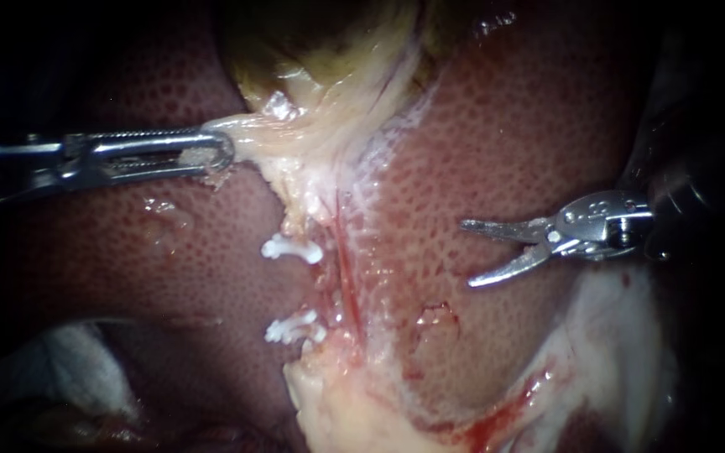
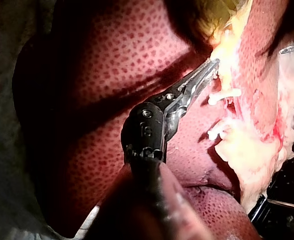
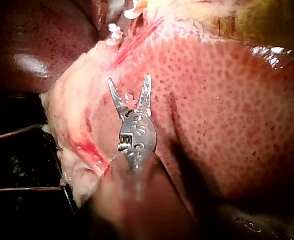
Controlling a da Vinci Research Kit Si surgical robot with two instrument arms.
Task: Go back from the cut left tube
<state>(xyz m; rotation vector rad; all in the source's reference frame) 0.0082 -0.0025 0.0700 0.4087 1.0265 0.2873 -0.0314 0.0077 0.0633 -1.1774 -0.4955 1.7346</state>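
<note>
Separating right instrument [image 1: 467, 253] from white clips [image 1: 291, 249]: bare liver [image 1: 417, 239].

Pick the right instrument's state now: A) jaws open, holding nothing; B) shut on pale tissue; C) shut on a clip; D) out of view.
A: a gap shows between the right instrument's jaws over the liver, clear of the white clips. The left instrument holds the pale tissue.

Left instrument [image 1: 216, 153] at the gallbladder [image 1: 312, 126] (upper left); clips [image 1: 292, 249] below it — right instrument [image 1: 468, 253] well apart, over the liver [image 1: 497, 151].
</note>
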